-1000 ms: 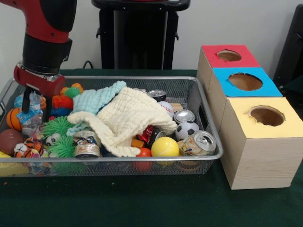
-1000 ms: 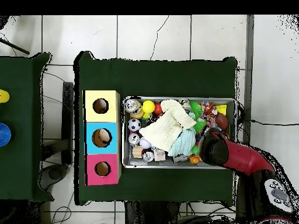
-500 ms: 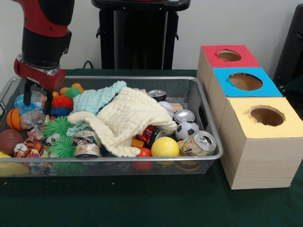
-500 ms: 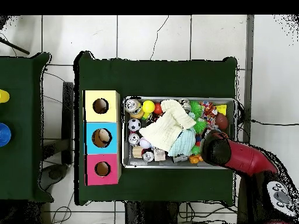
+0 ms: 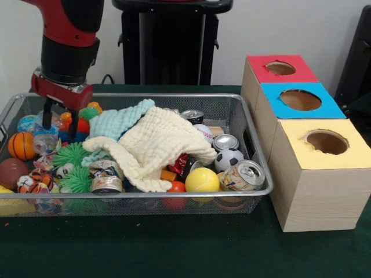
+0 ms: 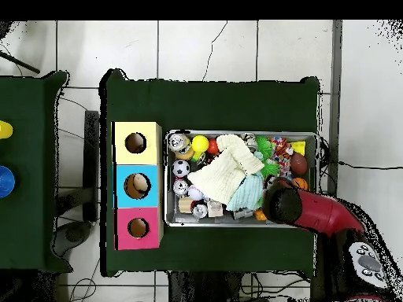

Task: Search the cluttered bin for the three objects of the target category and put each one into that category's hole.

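Note:
A wire basket (image 5: 145, 95) holds mixed clutter under a cream cloth (image 5: 156, 145) and a pale blue cloth (image 5: 119, 121). Around them lie drink cans (image 5: 242, 175), a yellow ball (image 5: 202, 180), a soccer ball (image 5: 229, 158), a small basketball (image 5: 21, 145) and green spiky toys (image 5: 71, 154). My gripper (image 5: 58, 120) hangs over the basket's left end, just above orange and red spiky toys (image 5: 81, 119). It is open with nothing in it. In the overhead view the arm (image 6: 285, 203) hides the gripper.
Three wooden boxes stand in a row right of the basket, each with a round hole on top: red (image 5: 258, 65) farthest, blue (image 5: 272, 95) in the middle, yellow (image 5: 301, 156) nearest. A black stand (image 5: 168, 46) rises behind the basket.
The gripper has stayed at the basket's left end and shifted a little right in the front view. The small basketball now shows fully.

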Robot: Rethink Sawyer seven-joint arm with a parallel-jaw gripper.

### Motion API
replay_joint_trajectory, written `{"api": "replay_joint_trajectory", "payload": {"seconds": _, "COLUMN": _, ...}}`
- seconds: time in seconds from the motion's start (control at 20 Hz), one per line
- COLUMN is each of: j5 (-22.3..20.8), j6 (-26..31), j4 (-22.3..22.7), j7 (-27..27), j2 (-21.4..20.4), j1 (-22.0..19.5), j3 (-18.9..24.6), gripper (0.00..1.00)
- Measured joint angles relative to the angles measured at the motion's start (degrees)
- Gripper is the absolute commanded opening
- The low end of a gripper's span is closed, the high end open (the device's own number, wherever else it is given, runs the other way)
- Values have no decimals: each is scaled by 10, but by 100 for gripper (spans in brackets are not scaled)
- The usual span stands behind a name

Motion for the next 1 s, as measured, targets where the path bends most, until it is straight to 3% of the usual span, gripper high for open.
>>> {"api": "replay_joint_trajectory", "payload": {"seconds": 0.6, "j5": -6, "j6": 0, "j4": 46, "j7": 0, "j2": -3, "j1": 19, "j3": -25, "gripper": 100}}
{"api": "replay_joint_trajectory", "payload": {"seconds": 1.0, "j5": -7, "j6": 1, "j4": 55, "j7": 0, "j2": -6, "j1": 8, "j3": -26, "gripper": 100}}
